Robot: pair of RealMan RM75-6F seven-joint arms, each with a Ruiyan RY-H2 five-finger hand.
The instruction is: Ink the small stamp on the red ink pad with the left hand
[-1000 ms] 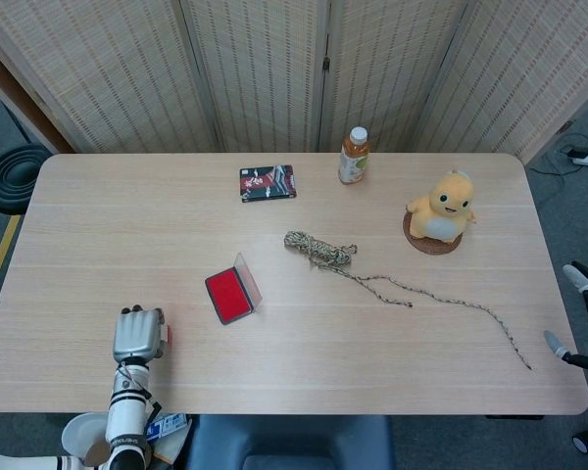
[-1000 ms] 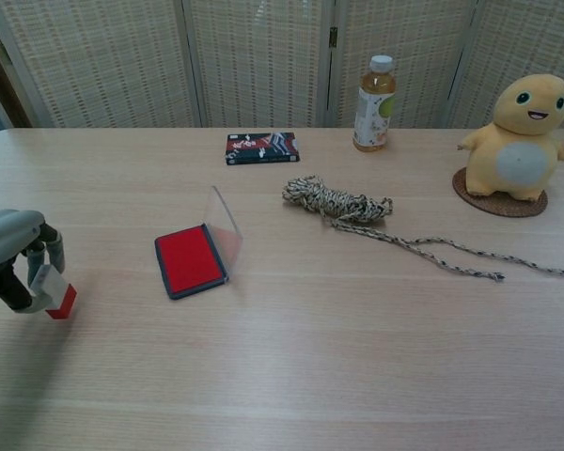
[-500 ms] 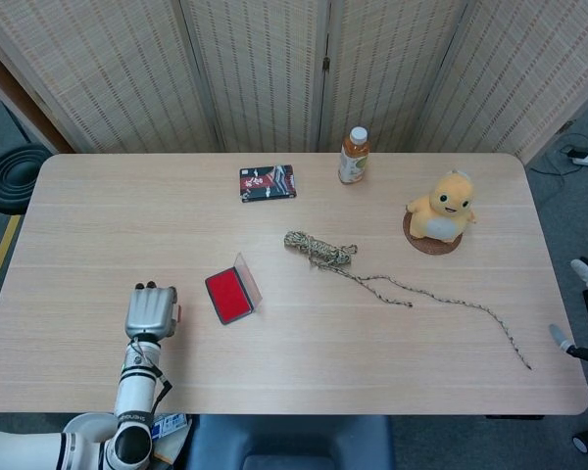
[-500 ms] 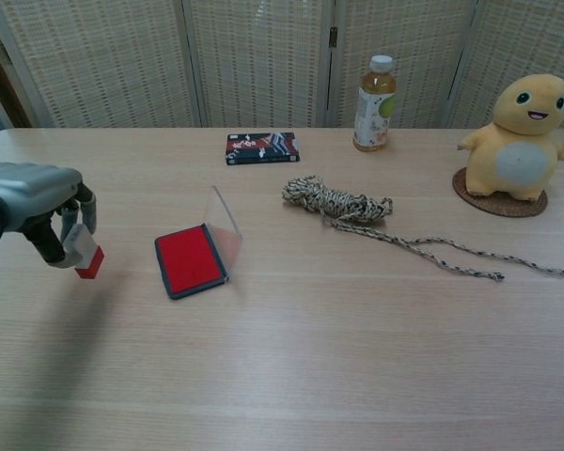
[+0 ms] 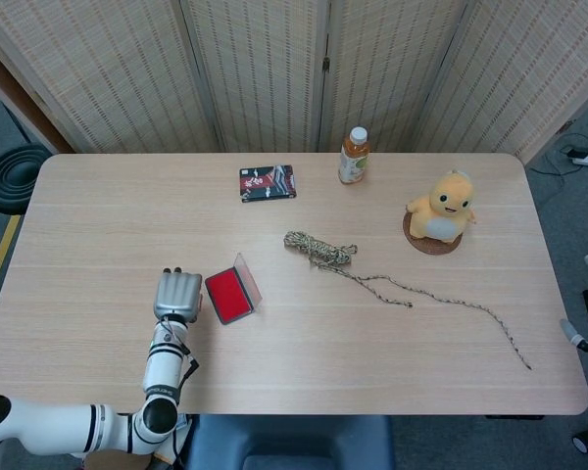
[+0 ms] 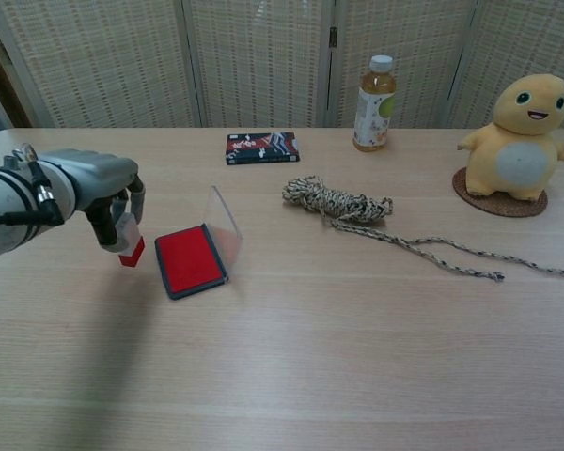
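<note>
The chest view shows the left hand (image 6: 108, 193) pinching the small stamp (image 6: 130, 246) just left of the open red ink pad (image 6: 190, 260), above the bench (image 6: 291, 357), while the head view hides the stamp beneath the hand.

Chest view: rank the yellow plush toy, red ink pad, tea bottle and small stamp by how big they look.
1. Yellow plush toy
2. Red ink pad, nearer the camera, so unsure against the bottle
3. Tea bottle
4. Small red-tipped stamp, in the left robot hand
</note>
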